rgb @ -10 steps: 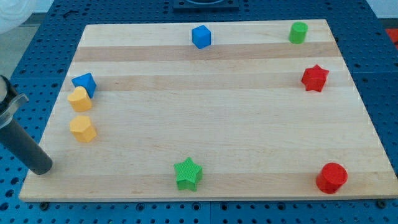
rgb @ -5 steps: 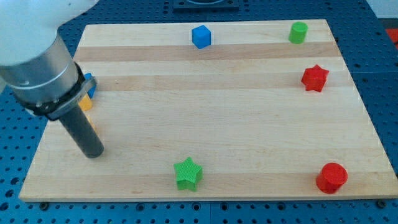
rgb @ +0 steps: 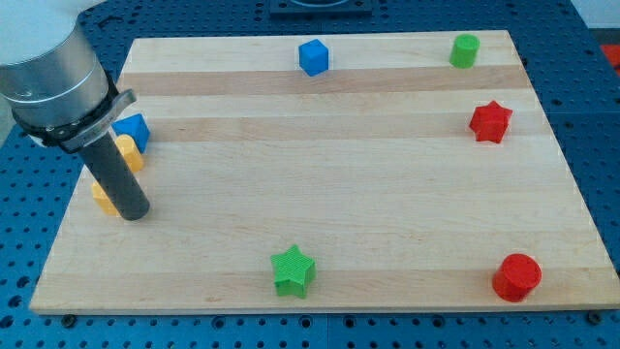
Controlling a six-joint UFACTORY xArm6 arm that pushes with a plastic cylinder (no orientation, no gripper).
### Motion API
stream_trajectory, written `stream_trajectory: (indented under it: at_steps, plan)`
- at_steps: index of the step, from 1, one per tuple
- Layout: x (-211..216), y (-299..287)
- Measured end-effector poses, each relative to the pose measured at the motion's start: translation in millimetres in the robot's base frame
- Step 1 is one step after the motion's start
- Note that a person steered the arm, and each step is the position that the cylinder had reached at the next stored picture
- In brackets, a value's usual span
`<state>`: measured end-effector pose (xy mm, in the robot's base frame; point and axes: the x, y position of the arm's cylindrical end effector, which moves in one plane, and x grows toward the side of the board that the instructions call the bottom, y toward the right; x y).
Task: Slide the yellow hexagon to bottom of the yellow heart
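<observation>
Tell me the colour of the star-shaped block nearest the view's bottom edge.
Green. The green star shows plainly in the camera view, near the board's bottom edge.

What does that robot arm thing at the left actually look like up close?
A fat, silvery-grey metal cylinder with a dark band around its lower edge and a small flange sticking out. From it runs a plain straight rod, dark grey and matte, down to my tip. No cables or markings show.

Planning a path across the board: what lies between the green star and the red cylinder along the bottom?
Nothing: camera view shows bare board between the green star and the red cylinder.
</observation>
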<state>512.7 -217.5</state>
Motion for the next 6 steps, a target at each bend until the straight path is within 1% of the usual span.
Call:
stream_trajectory:
  at_steps: [1,2,4,5,6]
  plan:
    - [8,6]
    - [46,2]
    - [46,-29]
    - [13,-32]
    - [11,-30]
